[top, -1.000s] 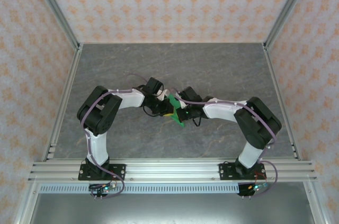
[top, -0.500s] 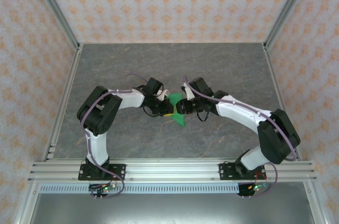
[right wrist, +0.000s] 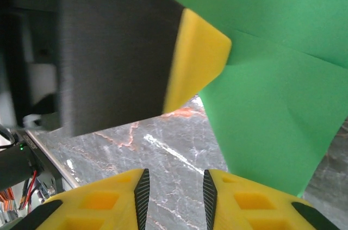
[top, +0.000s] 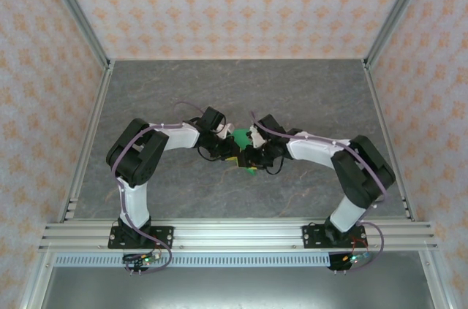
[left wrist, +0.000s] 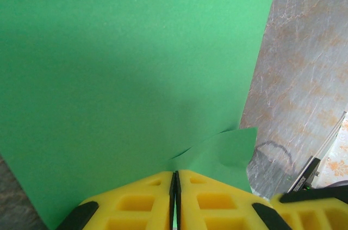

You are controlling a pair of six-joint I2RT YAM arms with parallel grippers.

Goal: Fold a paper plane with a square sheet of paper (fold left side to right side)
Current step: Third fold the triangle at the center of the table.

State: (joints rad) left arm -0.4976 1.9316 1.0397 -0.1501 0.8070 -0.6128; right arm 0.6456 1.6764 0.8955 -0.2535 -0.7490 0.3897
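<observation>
On a grey marbled desk [top: 307, 90], our left end effector [left wrist: 174, 192] is clamped on the square sheet of paper [left wrist: 125, 67] at mid-desk. Our right end effector [right wrist: 174, 189] stands open beside it. The sheet looks thin and floppy and likely creases easily, so we would pinch an edge.

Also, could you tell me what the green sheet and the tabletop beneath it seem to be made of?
The green sheet looks like thin matte paper: it keeps sharp creases and a curled corner. The tabletop, grey with pale and rusty veins, could be stone or stone-print laminate.
</observation>
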